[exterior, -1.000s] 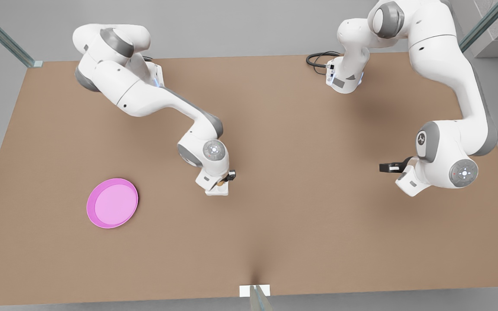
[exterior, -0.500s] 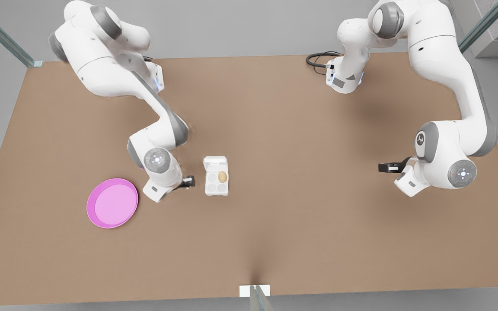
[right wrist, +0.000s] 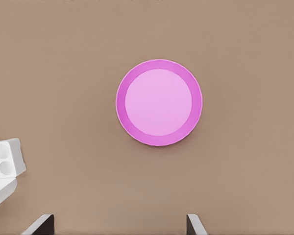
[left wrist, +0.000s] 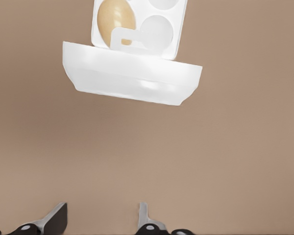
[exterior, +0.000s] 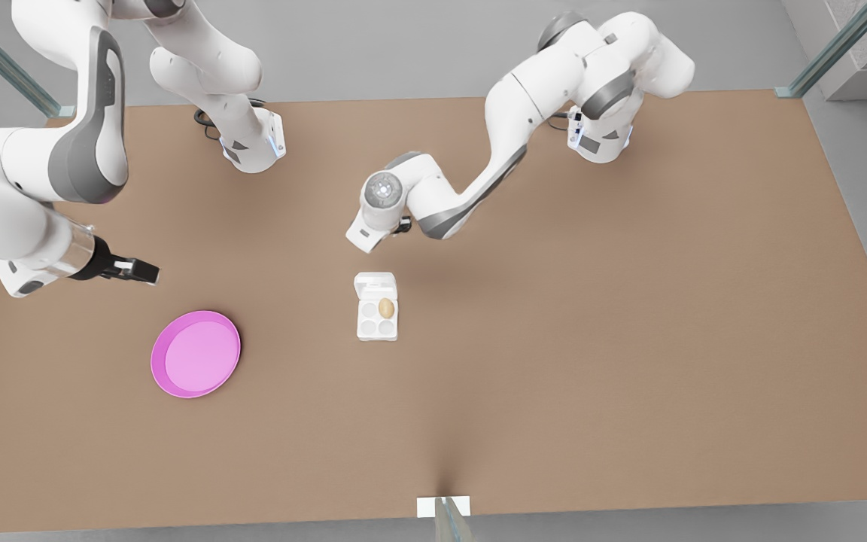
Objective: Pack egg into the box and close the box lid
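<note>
The white box [exterior: 377, 320] sits mid-table with its lid [exterior: 375, 284] open and tipped back. The tan egg [exterior: 386, 307] rests in one of the cups beside the hinge. In the left wrist view the lid [left wrist: 132, 73] stands in front of the egg [left wrist: 116, 17] and the cups [left wrist: 157, 29]. My left gripper [exterior: 401, 223] hovers behind the lid, open [left wrist: 99, 223] and holding nothing. My right gripper [exterior: 140, 269] waits far at the front view's left, open [right wrist: 118, 227] and high above the plate. The box [right wrist: 5, 161] also shows in the right wrist view.
A round pink plate [exterior: 195, 354] lies on the brown table [exterior: 554, 361] at the front view's left of the box, seen also in the right wrist view [right wrist: 159, 102]. Both arm bases stand along the far edge. A small white bracket [exterior: 443, 506] marks the near edge.
The right gripper let the egg go into a cup and swung away to the front view's far left. The left arm swept in from the front view's right to just behind the lid.
</note>
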### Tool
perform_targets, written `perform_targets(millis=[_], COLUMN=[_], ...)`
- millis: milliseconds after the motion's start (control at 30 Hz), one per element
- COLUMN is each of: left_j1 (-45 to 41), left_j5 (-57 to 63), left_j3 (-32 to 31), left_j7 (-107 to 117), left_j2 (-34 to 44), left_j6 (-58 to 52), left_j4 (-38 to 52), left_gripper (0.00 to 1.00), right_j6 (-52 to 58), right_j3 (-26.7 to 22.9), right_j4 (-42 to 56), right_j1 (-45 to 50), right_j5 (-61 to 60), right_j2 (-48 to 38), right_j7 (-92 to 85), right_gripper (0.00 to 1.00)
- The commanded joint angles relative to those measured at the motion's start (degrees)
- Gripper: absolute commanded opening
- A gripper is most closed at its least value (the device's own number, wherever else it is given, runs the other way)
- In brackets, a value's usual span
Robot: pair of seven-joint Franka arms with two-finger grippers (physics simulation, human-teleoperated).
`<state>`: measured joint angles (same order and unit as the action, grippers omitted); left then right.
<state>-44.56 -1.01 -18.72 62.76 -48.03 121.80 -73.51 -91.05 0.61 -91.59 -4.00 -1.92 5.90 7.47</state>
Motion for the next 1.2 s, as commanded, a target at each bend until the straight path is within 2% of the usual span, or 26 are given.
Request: perform_targets(millis=[0, 33, 67, 100, 267, 433, 933, 1133, 1167], left_j1=[0.00, 0.00, 0.09, 0.00, -0.97, -0.35, 0.97, 4.48, 7.20], left_j5=[0.31, 0.48, 0.49, 0.48, 5.84, 9.80, 9.27, 8.66, 7.52], left_j3=[0.00, 0.17, 0.52, 0.52, 0.79, 0.88, 2.02, 1.49, 1.05], left_j7=[-0.36, -1.41, -1.85, -1.85, -1.85, -2.38, -2.55, -2.55, -4.83], left_j2=[-0.74, -1.71, -2.15, -2.41, -5.58, -6.19, -6.63, -6.72, -4.44], left_j6=[2.47, 3.18, 4.32, 5.29, 11.71, 9.69, 13.99, 16.02, 12.34], left_j4=[0.12, 0.30, 0.30, 0.38, 3.20, 2.58, 4.69, 6.10, 5.75], left_gripper=[0.64, 0.64, 0.59, 0.62, 0.61, 0.62, 0.63, 0.63, 0.67], right_j6=[0.00, 0.00, -0.09, -0.09, -0.53, -0.53, -0.88, -0.97, -0.97], right_j3=[0.00, 0.00, 0.00, 0.00, 0.00, 0.00, -0.09, 0.00, 0.00], right_j4=[0.01, 0.01, 0.01, 0.19, 0.19, 0.19, 0.10, 0.19, 0.19], right_j1=[0.22, 0.22, 0.13, 0.22, 0.39, 0.22, -0.13, -0.13, -0.13], right_j5=[-0.02, -0.02, -0.02, -0.02, -0.02, -0.02, -1.07, -1.16, -1.16], right_j2=[0.07, 0.07, 0.07, 0.34, 0.43, 0.43, 0.51, 0.78, 0.87], right_j7=[0.00, 0.00, 0.00, 0.00, 0.18, 0.18, -0.18, -0.18, -0.18], right_gripper=[1.00, 1.00, 1.00, 1.00, 1.00, 1.00, 1.00, 1.00, 1.00])
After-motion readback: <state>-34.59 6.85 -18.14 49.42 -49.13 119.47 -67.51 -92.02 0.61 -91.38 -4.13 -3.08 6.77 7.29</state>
